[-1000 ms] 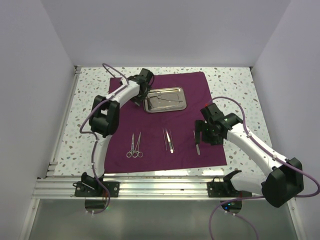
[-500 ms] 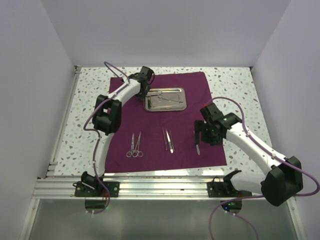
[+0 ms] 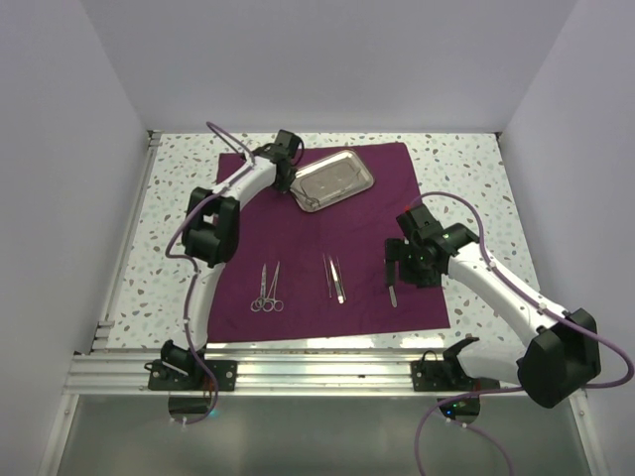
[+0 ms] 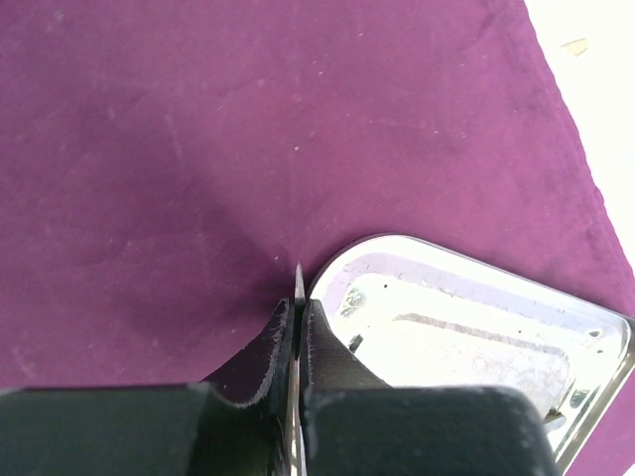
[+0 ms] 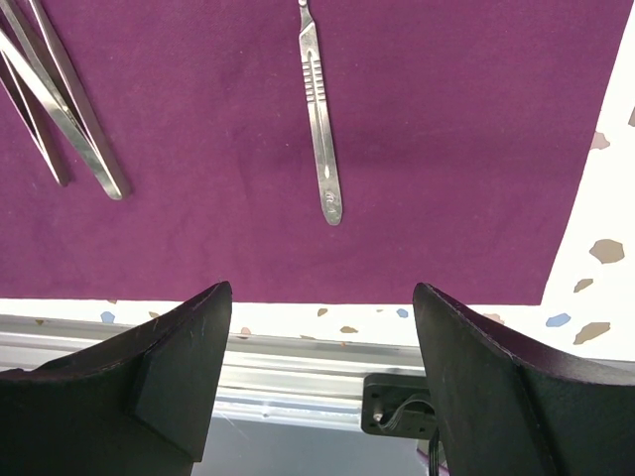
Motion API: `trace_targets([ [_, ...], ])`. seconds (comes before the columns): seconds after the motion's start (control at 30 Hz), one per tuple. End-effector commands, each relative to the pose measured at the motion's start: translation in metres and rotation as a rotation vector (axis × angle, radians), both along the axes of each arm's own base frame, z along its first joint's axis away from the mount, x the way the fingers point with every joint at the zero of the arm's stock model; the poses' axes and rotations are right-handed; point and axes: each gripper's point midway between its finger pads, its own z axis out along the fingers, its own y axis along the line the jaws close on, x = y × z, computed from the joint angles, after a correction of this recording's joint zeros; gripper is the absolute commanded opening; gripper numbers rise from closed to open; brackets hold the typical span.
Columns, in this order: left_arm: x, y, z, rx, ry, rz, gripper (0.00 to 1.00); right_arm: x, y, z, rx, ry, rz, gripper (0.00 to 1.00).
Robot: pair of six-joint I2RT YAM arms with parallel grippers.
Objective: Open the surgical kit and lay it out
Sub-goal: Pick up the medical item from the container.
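Left wrist view: the stiff, likely slippery steel scissors are clenched at their tip by left jaws; right jaws are released.

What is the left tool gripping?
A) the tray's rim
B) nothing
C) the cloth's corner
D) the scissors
D: in the left wrist view the left tool is pinched shut on the scissors.

Bright, even light; glare on tray [image 4: 466, 322]
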Motion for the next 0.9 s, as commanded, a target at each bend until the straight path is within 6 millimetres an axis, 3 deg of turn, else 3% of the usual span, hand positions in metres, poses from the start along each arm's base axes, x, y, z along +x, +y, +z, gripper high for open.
trace_targets([
  [0.0,0.002,0.016,-0.004,0.035,0.001,-0.022,0.0,0.004,0.001,-0.002,0.004,-0.013,0.017,0.77],
  [0.33,0.032,-0.008,0.041,0.0,-0.175,-0.318,0.0,0.005,0.0,0.002,0.002,-0.033,0.008,0.77],
  [0.47,0.029,-0.005,0.054,0.059,-0.194,-0.499,0.0,0.005,-0.001,0.005,0.004,-0.048,0.003,0.77],
  [0.7,0.017,0.005,0.119,0.122,-0.329,-0.744,0.0,0.006,-0.001,0.005,0.008,-0.053,0.0,0.77],
  [0.87,0.003,0.004,0.143,0.086,-0.375,-0.877,0.0,0.012,0.003,0.009,0.015,-0.063,0.008,0.77],
])
